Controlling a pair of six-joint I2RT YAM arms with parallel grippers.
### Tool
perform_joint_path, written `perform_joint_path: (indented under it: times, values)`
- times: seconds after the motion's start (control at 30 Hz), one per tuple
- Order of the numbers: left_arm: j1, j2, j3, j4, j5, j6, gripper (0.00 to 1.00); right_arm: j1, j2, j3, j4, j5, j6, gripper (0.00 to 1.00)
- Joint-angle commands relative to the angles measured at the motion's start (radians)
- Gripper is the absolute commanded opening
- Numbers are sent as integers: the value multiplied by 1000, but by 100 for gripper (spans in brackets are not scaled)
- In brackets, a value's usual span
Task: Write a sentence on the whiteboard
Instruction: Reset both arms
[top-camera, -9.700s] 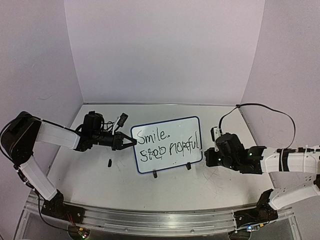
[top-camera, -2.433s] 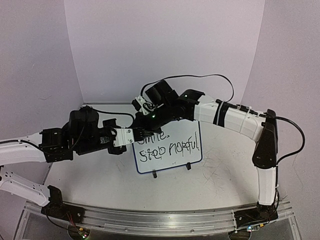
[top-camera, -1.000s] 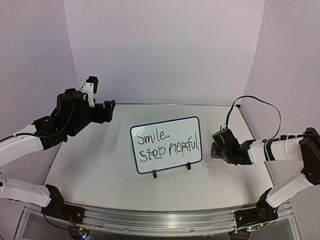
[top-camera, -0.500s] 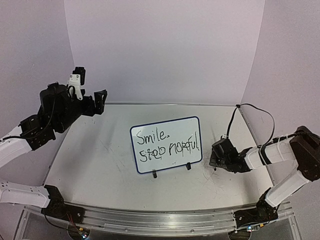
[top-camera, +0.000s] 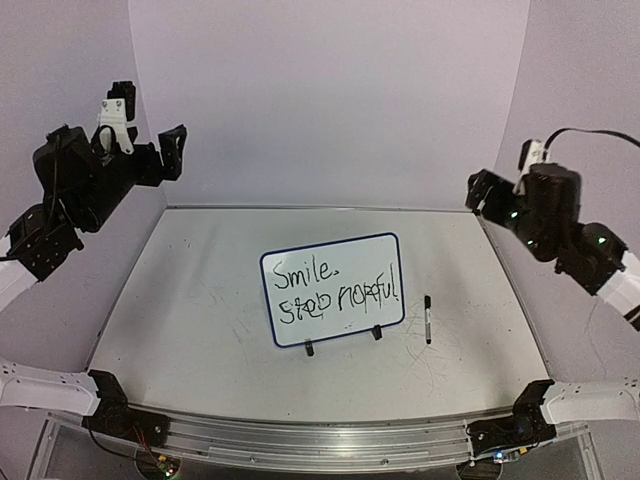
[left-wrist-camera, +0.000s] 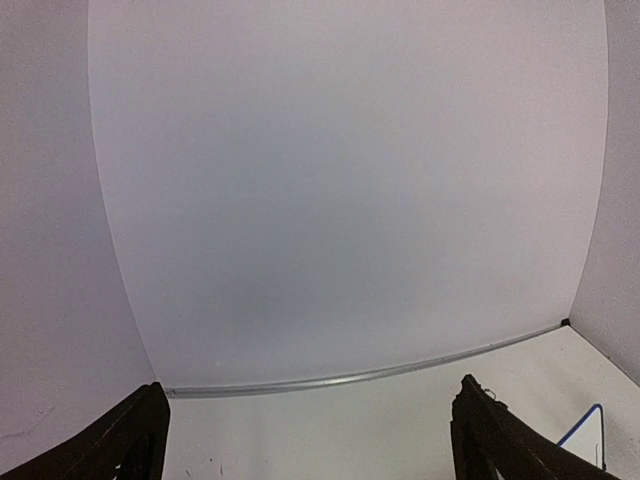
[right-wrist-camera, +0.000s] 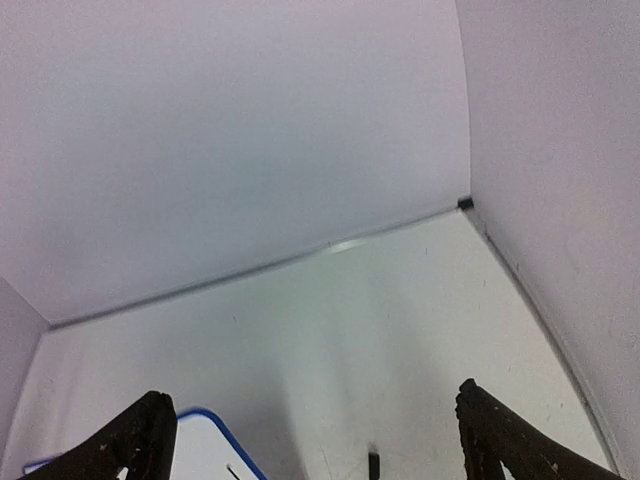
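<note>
While left gripper (left-wrist-camera: 311, 386), right gripper (right-wrist-camera: 314, 391) gape aloft | marker (top-camera: 427, 319) right of whiteboard (top-camera: 357, 262)

The right pincer (top-camera: 482, 192) rose, leaving the marker (top-camera: 427, 319) beside the whiteboard (top-camera: 375, 255).

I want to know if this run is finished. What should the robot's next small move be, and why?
Probably just bring both arms down to rest. The whiteboard carries the sentence in two lines, the marker lies on the table to its right, and the left gripper and right gripper are both open, empty and raised away from the board.
</note>
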Motion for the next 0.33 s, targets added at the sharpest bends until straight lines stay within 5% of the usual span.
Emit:
perform_joint_path:
  times: [0.0, 0.3]
  values:
    - [4, -4, 84, 113, -17, 116, 100, -2, -65, 188, -66, 71, -212, 98]
    - [3, -4, 111, 169, 14, 102, 100, -1, -90, 279, 26, 19, -246, 98]
